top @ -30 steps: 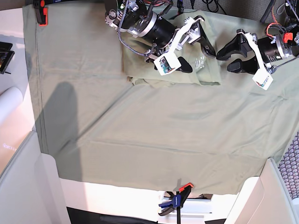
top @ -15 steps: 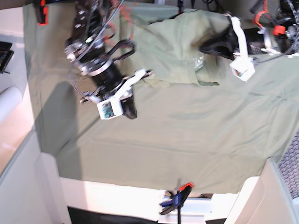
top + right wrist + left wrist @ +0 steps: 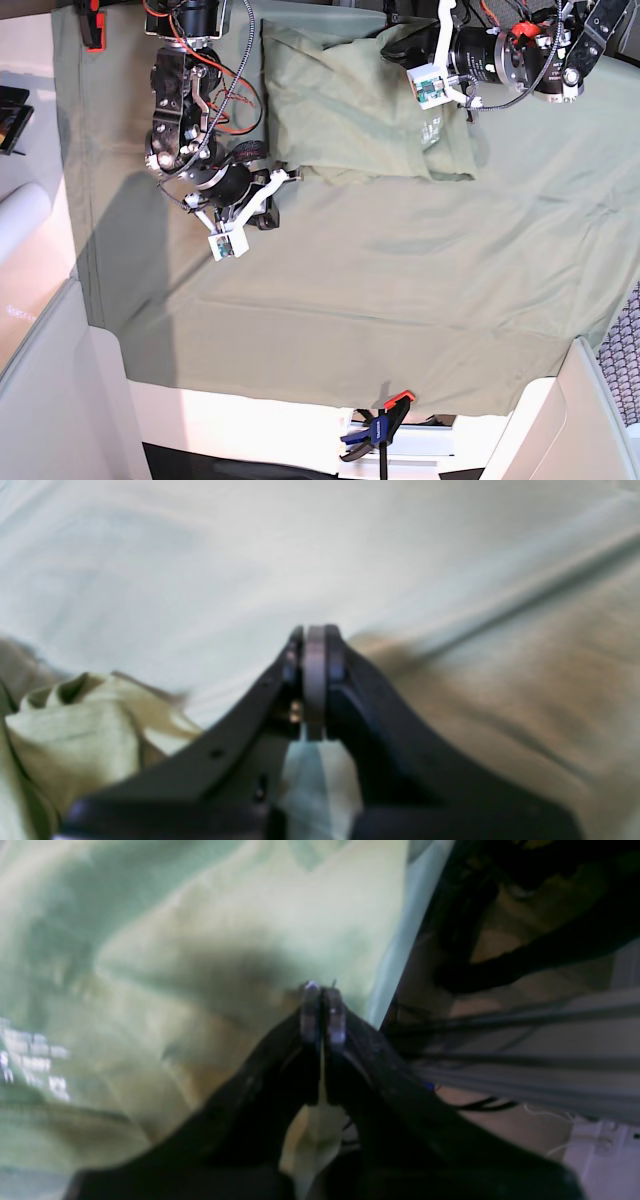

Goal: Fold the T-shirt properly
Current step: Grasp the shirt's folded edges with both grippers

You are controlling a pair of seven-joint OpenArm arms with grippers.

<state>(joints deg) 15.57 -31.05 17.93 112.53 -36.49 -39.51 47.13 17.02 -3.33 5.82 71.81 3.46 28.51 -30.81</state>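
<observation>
The left fingers are pressing fully together with a strip of pale fabric running between them, so they are evidently pinching the T-shirt at its far edge. A second ago they were hanging spread open above its near right part. The right fingers are likewise pressing shut, and I cannot tell whether any cloth is caught in them. A bunched green fold is lying just beside them in the right wrist view. In that same second this arm has barely moved, and it is still sitting at the garment's near left corner. The T-shirt is lying partly folded at the far middle of the surface, on the larger green tablecloth. Its left side is still reaching about as far out as before. By my reading, the arms are regrasping opposite edges to open or straighten the bundle, so a proper fold is still some way off.
</observation>
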